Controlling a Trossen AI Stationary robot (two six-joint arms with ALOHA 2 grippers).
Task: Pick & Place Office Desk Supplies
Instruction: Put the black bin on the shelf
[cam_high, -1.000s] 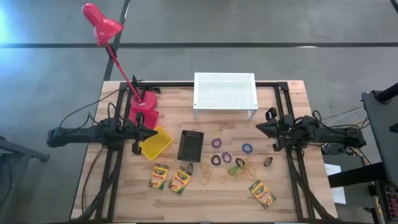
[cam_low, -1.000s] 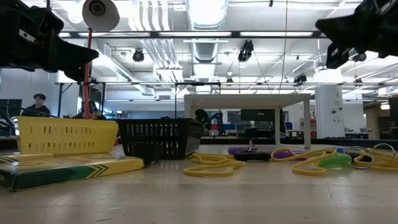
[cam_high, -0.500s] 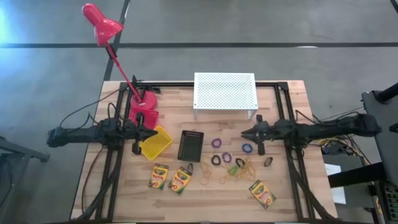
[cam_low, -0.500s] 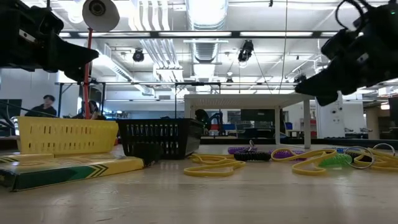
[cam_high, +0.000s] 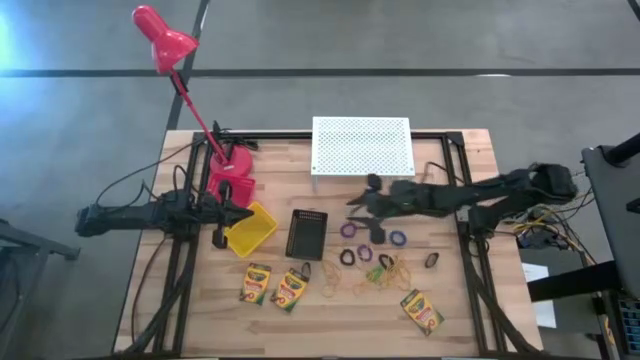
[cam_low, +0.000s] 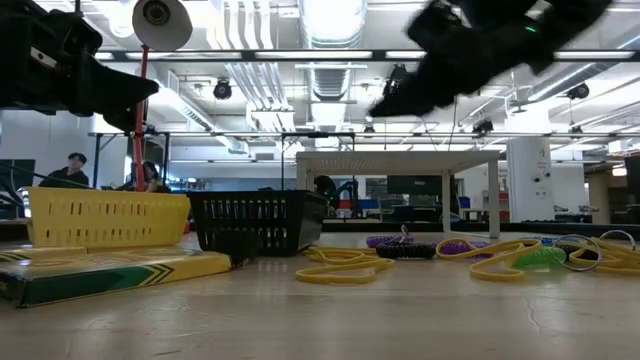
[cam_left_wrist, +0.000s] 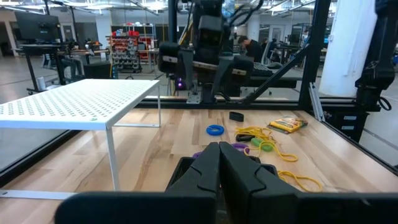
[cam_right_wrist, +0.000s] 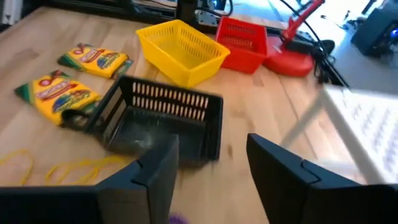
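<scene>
Showing red basket (cam_right_wrist: 241, 42), only partly hidden overhead.

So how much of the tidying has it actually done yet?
Nothing looks sorted: the yellow basket and black basket sit empty. The right gripper hangs open and empty-handed above the rings; the left gripper waits shut. Crayon boxes and rubber bands lie loose.

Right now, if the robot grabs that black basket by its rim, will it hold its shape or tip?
The black basket looks like rigid slotted plastic, so probably stiff. It seems empty and thin-walled, likely light. Gripped on one wall, it may tilt.
</scene>
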